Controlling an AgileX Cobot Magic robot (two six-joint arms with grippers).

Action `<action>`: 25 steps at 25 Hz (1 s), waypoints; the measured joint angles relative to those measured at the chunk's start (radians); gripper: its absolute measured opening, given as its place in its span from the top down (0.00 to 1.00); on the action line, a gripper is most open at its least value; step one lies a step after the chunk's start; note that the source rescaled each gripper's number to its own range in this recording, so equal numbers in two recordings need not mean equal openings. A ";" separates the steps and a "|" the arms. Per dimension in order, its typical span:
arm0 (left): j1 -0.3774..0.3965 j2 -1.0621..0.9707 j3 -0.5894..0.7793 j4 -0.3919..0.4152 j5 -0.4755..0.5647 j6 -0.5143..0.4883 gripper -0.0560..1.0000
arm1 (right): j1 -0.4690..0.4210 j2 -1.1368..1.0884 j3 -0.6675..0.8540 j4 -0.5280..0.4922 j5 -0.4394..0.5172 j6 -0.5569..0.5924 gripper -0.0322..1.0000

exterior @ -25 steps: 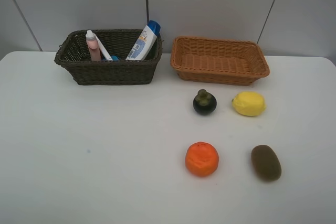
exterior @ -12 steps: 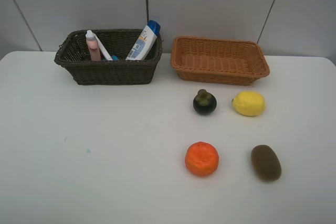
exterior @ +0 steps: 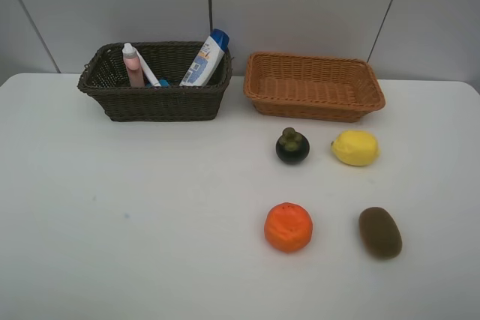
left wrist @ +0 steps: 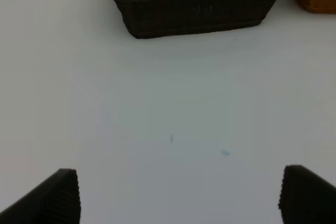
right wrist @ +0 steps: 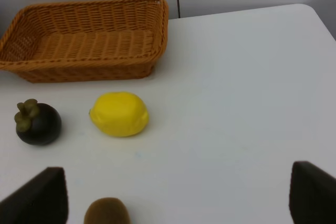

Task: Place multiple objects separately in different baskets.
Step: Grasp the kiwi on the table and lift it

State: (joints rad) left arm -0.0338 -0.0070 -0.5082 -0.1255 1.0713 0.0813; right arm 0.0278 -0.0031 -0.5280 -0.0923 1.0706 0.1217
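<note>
Lemon (right wrist: pixel 119 114) lay on table (right wrist: pixel 236 77) just before tan basket (right wrist: pixel 84 40), mangosteen (right wrist: pixel 38 123) beside it; judged light, firm, smooth, prone to rolling, best pinched across its narrow middle. Right gripper (right wrist: pixel 178 198) hung wide, empty, nearby; left gripper (left wrist: pixel 184 198) equally wide, empty, facing dark basket (left wrist: pixel 194 9).

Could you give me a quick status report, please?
Left end effector, right end effector open, empty. Orange, lemon, kiwi, mangosteen on table, tan basket empty. Nothing blocking.
</note>
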 joint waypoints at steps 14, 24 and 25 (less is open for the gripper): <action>0.000 0.000 0.000 0.000 0.000 -0.002 0.01 | 0.000 0.000 0.000 0.000 0.000 0.000 0.00; 0.000 0.000 0.000 0.000 0.000 -0.002 0.01 | 0.000 0.212 -0.009 -0.055 -0.022 0.020 0.00; 0.000 0.000 0.000 0.000 0.000 -0.002 0.01 | 0.000 0.276 -0.019 -0.075 -0.043 0.038 0.00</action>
State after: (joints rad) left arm -0.0338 -0.0070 -0.5082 -0.1255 1.0713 0.0791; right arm 0.0278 0.2731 -0.5466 -0.1669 1.0279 0.1594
